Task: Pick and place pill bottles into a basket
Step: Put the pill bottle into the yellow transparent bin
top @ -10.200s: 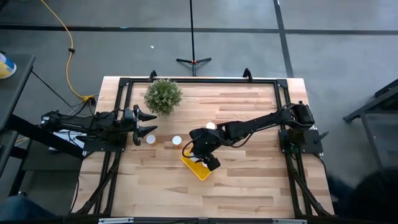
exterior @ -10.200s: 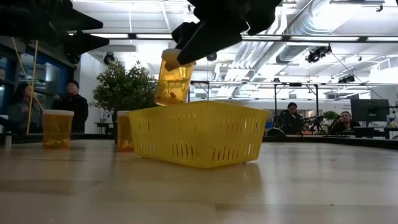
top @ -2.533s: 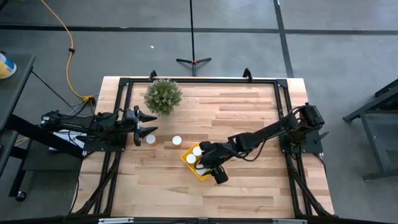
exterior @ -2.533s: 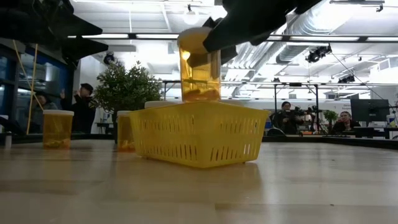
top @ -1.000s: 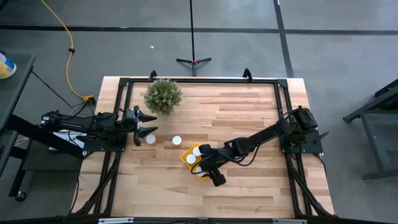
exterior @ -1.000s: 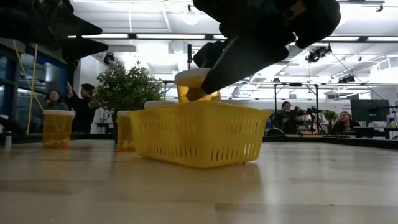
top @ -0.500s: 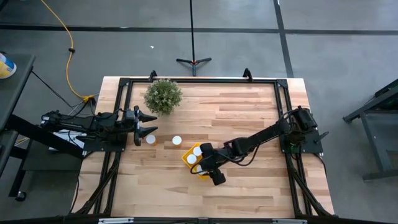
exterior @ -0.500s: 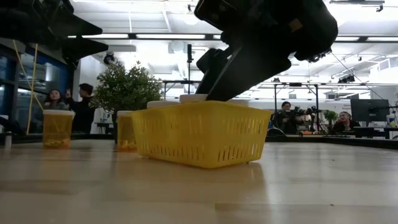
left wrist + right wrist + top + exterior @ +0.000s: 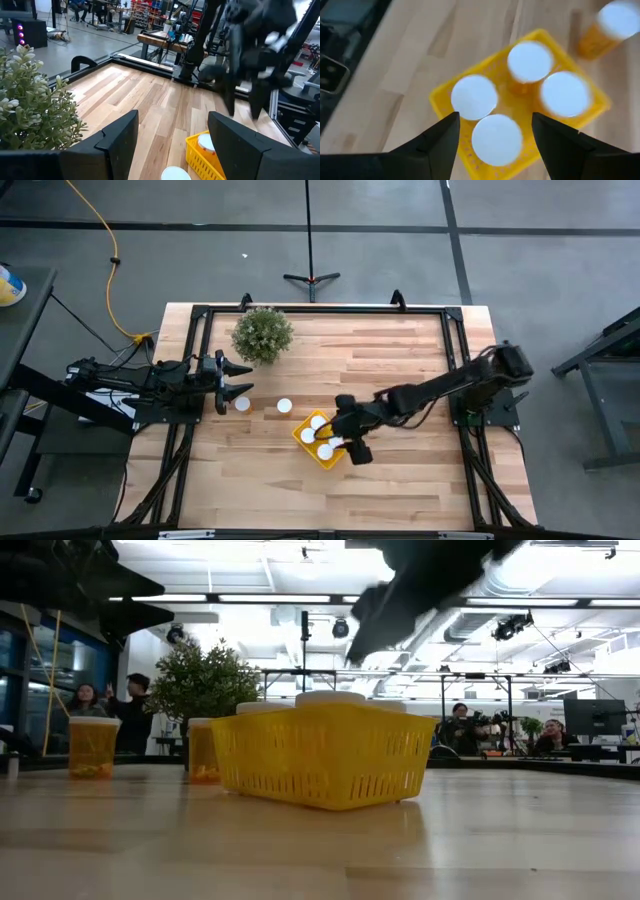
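Fingers of the right gripper (image 9: 352, 442) are spread and hold nothing, above the basket (image 9: 301, 442). Four bottles (image 9: 496, 138) stand upright in it, caps up. Two bottles (image 9: 285, 406) stand on the table to the basket's left, toward the plant (image 9: 263, 333). Left gripper (image 9: 233, 370) is parked at the left edge, fingers spread, just beside the outer bottle (image 9: 242, 403). Judgement: the left arm is nearer both, and upright axes suit a side grasp.
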`<state>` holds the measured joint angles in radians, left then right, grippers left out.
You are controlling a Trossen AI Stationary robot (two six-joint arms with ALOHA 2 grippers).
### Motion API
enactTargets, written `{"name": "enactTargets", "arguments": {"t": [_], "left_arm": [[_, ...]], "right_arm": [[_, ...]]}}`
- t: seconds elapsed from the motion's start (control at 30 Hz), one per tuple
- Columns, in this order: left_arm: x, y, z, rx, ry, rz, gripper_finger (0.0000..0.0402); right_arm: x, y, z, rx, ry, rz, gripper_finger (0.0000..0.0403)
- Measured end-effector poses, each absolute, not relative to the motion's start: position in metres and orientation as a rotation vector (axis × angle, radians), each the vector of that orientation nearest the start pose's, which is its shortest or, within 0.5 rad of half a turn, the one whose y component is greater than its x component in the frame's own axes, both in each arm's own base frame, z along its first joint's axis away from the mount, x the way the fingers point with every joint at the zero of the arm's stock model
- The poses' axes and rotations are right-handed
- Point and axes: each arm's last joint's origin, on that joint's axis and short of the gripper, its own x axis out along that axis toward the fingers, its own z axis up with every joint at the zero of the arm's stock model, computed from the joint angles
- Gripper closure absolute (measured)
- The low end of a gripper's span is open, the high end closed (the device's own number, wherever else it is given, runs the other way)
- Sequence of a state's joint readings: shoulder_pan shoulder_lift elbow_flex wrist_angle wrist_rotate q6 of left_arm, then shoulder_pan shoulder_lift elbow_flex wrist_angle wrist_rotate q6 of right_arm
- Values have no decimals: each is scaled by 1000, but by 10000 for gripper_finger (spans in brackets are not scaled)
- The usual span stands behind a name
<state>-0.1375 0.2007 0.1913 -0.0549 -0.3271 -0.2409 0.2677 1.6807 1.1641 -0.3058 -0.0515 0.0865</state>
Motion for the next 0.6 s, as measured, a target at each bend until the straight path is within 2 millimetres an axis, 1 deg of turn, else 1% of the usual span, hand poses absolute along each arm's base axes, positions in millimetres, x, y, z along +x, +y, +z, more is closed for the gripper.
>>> {"name": "enactTargets", "arguments": {"t": [0.13,0.2,0.27,0.33,0.43,0.5,0.6], "left_arm": [[102,-5,208,-224,41,196,126],[102,-5,207,-223,44,197,126],[102,-5,206,-222,53,197,126],[102,-5,205,-219,64,199,126],[102,-5,205,-218,69,199,126],[102,-5,205,-212,69,199,126],[102,-5,204,-188,87,191,126]], "right_arm": [[325,94,258,-83,766,280,166],[311,93,265,-123,732,288,166],[294,90,266,-154,681,277,166],[276,85,264,-165,590,281,167],[251,70,254,-124,422,271,167],[235,58,241,-98,338,241,167],[217,44,224,-96,208,148,167]]}}
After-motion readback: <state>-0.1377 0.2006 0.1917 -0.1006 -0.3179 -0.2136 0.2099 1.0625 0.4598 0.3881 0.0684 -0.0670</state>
